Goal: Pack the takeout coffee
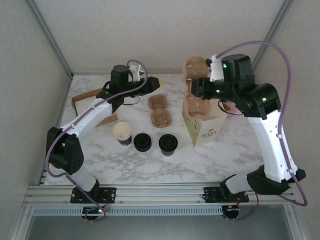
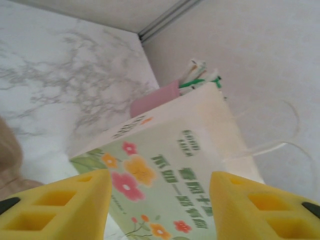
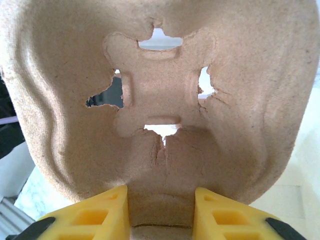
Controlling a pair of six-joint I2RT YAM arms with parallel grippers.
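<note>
My right gripper (image 3: 161,210) pinches the narrow middle of a pulp cup carrier (image 3: 160,95), held upright over the paper bag (image 1: 202,127); my left gripper (image 2: 160,200) gapes with nothing between its yellow fingers (image 2: 60,207), facing that bag; the takeout coffee (image 1: 168,144) stands upright on the marble table (image 1: 150,160), lid up, well apart from both.

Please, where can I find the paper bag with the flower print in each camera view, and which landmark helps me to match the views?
Top external: the paper bag stands right of the middle, a pulp carrier at its mouth.
Left wrist: the bag is at lower middle, beyond the yellow fingers.
Right wrist: the pale surface at lower right may be it; I cannot tell.
Landmark: the marble table, also at upper left in the left wrist view.
</note>
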